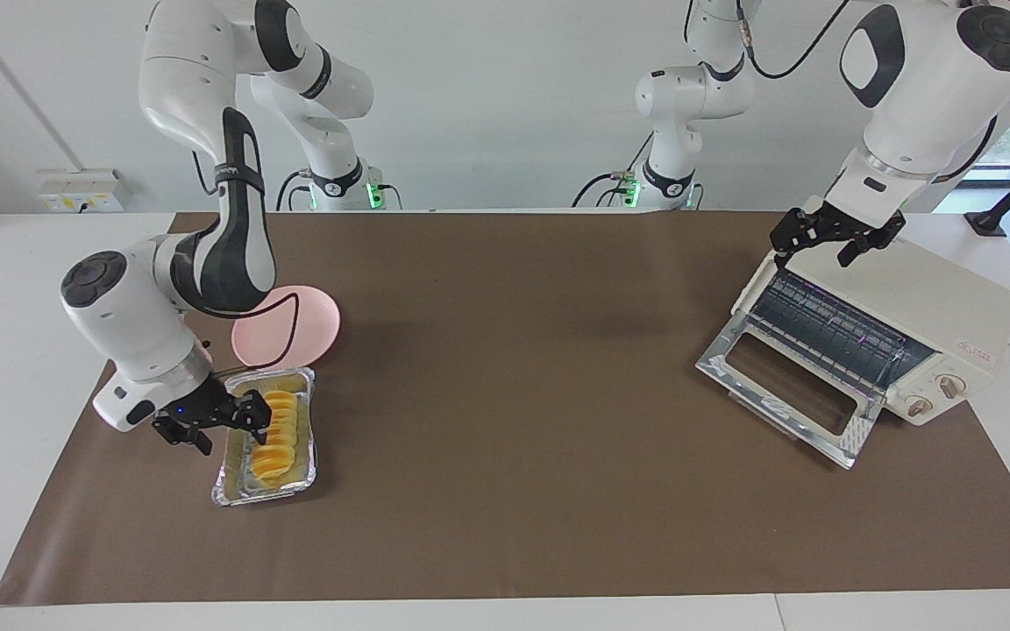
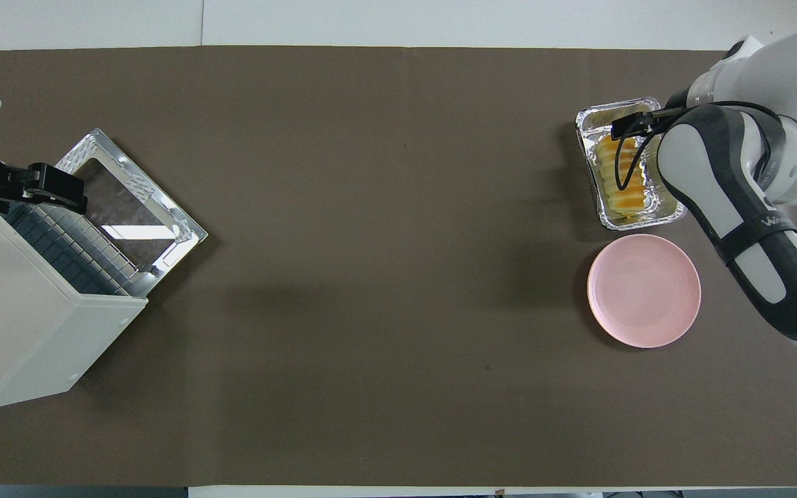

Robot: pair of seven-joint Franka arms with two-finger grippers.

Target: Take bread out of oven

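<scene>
Bread point(image 1: 274, 431) in foil tray point(image 1: 232, 487) on desk point(image 1: 505, 394), well apart from oven point(image 1: 926, 307). Right gripper point(image 1: 223, 426) spread wide, empty, over tray edge. Left gripper point(image 1: 834, 235) apart, waiting over oven top. Risk: rising finger snags rim, tips tray.

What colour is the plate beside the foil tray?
Pale pink plate; it shows best in the overhead view.

A crinkled foil tray point(image 1: 233, 491) (silver) sits just beside a pink plate point(image 1: 303, 337) on the brown mat point(image 1: 514, 394).
</scene>
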